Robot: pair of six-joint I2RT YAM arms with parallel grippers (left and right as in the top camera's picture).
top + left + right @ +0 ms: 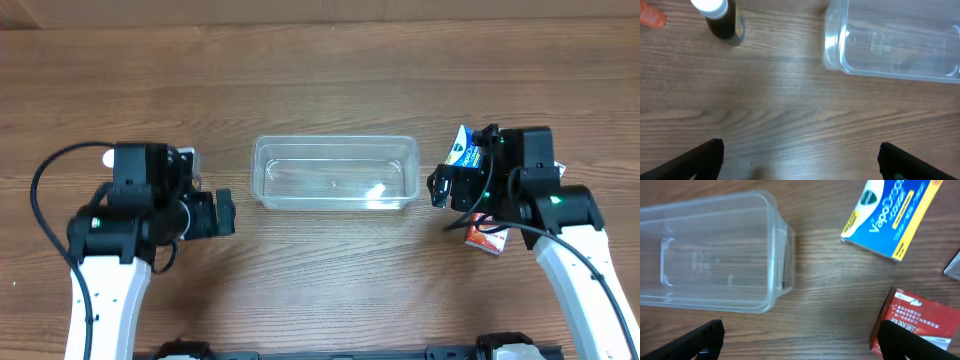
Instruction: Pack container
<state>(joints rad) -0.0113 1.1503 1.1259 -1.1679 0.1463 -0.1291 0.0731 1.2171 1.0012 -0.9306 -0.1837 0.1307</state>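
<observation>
- While both arms flank it, the container sits midway between the worktop's left and right edges.
- Left gripper: fingers spread apart, holding nothing.
- Right gripper: fingers likewise apart; blue box and red box lie toward the right edge.

The container sat central on the bench; a bottle stood at its 9 o'clock, the far carton at 3 o'clock, the near carton at 4 o'clock.

Clear container, blue-and-yellow box, red-and-white box, dark white-capped bottle, brown wood-grain table.
</observation>
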